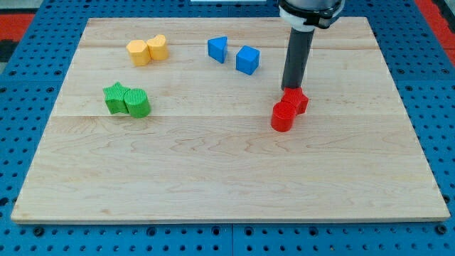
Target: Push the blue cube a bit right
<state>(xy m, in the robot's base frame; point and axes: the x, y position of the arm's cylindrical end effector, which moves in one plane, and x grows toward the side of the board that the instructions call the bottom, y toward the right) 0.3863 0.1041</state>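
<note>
- Blue is the colour that matters: the blue cube (247, 60) sits near the view's top, a little right of centre on the pale wooden surface (213, 163), with a blue wedge-like block (217, 49) just beside it on the view's left, apart from it.
- There is no pincer on this arm, so nothing opens, closes or holds; the dark rod ends in my tip (291, 90), which stands right at the upper edge of a red block (296, 100), with a red cylinder (282, 116) touching that one below it.
- My tip is to the right of the blue cube and somewhat lower in the view, so it is on the wrong side for a rightward push.
- To do this well, I judge the tip should travel round the top or bottom of the cube to its left face, entering the gap beside the blue wedge without nudging it, then push briefly through the cube's middle so it slides straight and does not spin.
- Keep the stroke short; only a small shift is asked.
- Yellow blocks (147, 50) and green blocks (126, 100) lie well apart on the left.
- No writing, labels or brands can be read.
</note>
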